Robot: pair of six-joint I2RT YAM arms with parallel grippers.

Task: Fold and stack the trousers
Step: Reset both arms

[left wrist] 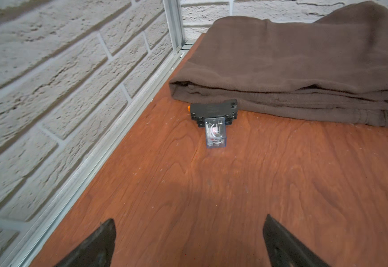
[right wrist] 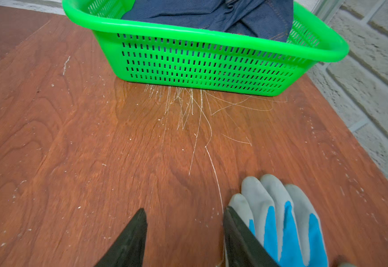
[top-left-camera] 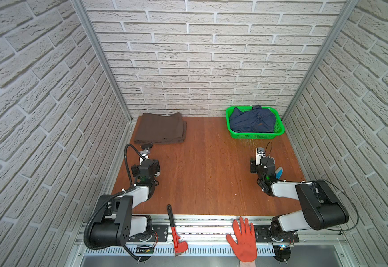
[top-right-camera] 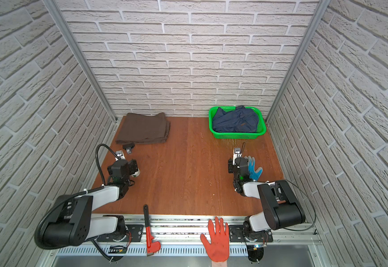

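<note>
While the wooden table (top-left-camera: 202, 173) is seen from above, the trousers (top-left-camera: 160, 128) are found folded at its far left corner, well apart from the green basket (top-left-camera: 255, 136). The left gripper (left wrist: 189, 219) is spread wide and empty; the right gripper (right wrist: 184, 210) is held half open, nothing gripped, beside a glove (right wrist: 280, 208).

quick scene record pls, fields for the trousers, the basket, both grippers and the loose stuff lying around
trousers: folded, dark brown, flat on table, far corner on the left arm's side
basket: green, far corner on the right arm's side, holds denim garment
left gripper: fingers open, empty, facing the trousers
right gripper: fingers open, empty, facing basket
loose items: small relay at trousers' near edge; blue-grey glove beside right gripper; red wrench and orange-gloved hand at front rail
</note>
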